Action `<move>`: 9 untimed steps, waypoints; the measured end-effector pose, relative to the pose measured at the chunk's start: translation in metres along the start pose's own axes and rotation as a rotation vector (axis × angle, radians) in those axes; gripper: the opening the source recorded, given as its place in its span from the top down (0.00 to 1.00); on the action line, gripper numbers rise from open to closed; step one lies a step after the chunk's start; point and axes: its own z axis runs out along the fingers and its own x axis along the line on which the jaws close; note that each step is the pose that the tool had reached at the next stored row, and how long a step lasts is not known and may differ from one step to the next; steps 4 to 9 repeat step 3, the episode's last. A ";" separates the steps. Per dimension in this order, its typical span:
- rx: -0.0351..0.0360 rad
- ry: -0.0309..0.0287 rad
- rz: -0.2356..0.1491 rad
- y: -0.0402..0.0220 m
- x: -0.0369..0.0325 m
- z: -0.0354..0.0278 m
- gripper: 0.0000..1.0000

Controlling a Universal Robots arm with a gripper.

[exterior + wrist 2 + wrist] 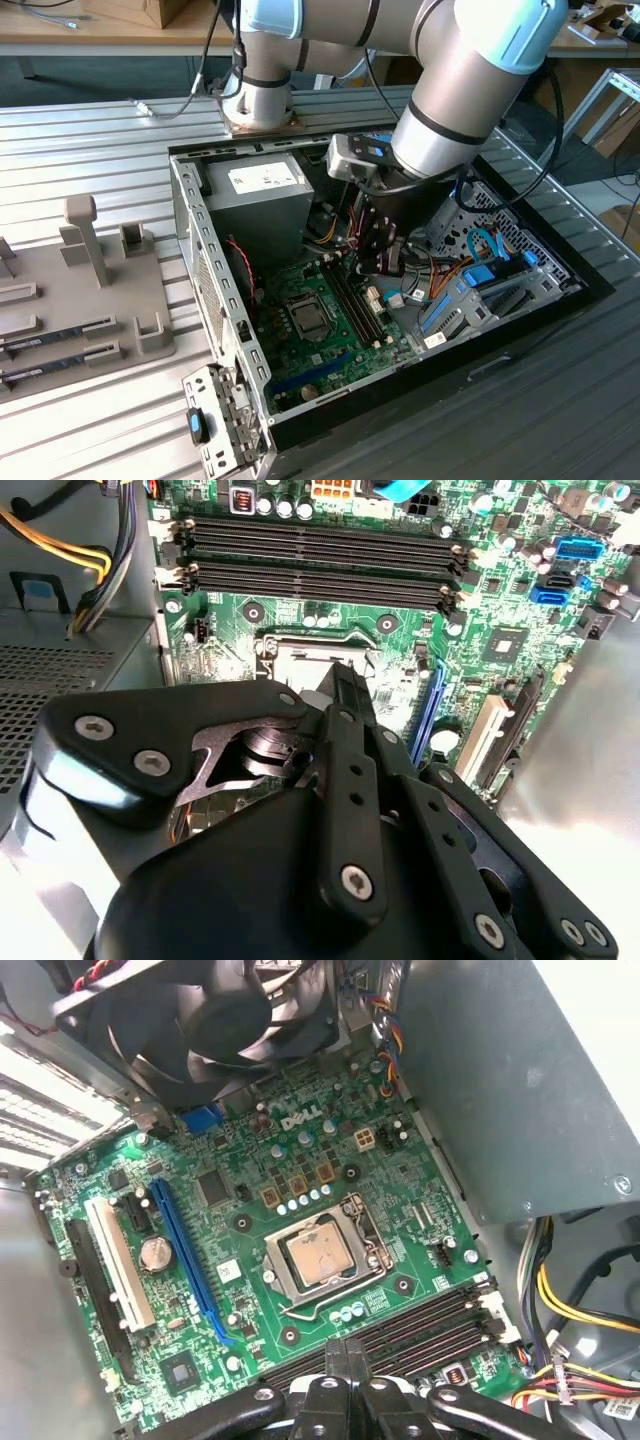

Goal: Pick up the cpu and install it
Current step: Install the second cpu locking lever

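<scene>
CPU's already sitting in the socket

Your gripper (345, 1380) hangs over the memory slots beside the cpu (318, 1258) with fingers together, holding nothing. The chip's likely light, thin, fragile; grab its edges only.

Exterior view: set high and well back, looking down at an angle into the open computer case (560, 300) on the slatted table (90, 130). Both wrist views: close, looking down on the green motherboard (250, 1220) past the gripper (345, 1365). All three share the socket frame (310, 318) and memory slots (320, 555).
</scene>
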 end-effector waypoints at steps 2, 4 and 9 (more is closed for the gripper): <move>0.0000 -0.0001 0.000 0.0000 0.0000 -0.0001 0.89; 0.0000 -0.0001 0.000 0.0000 0.0000 -0.0001 0.89; 0.0000 -0.0001 0.000 0.0000 0.0000 -0.0001 0.89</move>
